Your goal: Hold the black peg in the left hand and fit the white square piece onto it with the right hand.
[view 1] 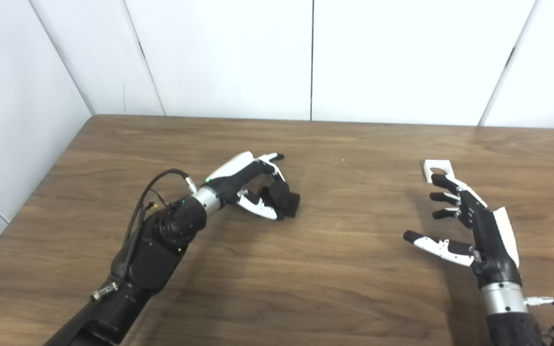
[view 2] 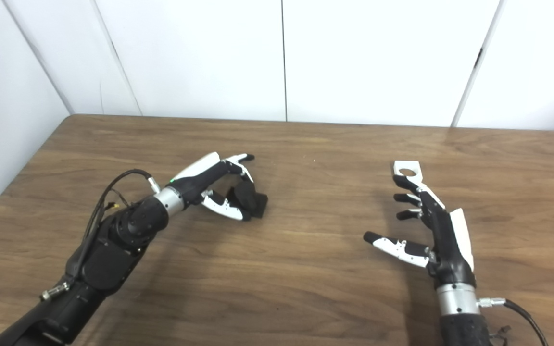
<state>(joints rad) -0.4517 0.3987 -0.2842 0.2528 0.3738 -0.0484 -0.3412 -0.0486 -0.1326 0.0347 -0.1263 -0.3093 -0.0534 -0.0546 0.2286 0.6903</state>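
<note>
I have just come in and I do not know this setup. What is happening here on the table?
A two-handed robot works at a brown wooden table. Its left hand is curled around a black block-like peg that sits on the table; whether the grip is firm cannot be told. Its right hand is open, fingers spread, just short of the white square piece with a round hole, which lies flat and is not yet held.

No readable text, labels, brand names, numbers or signs appear anywhere in either view.
</note>
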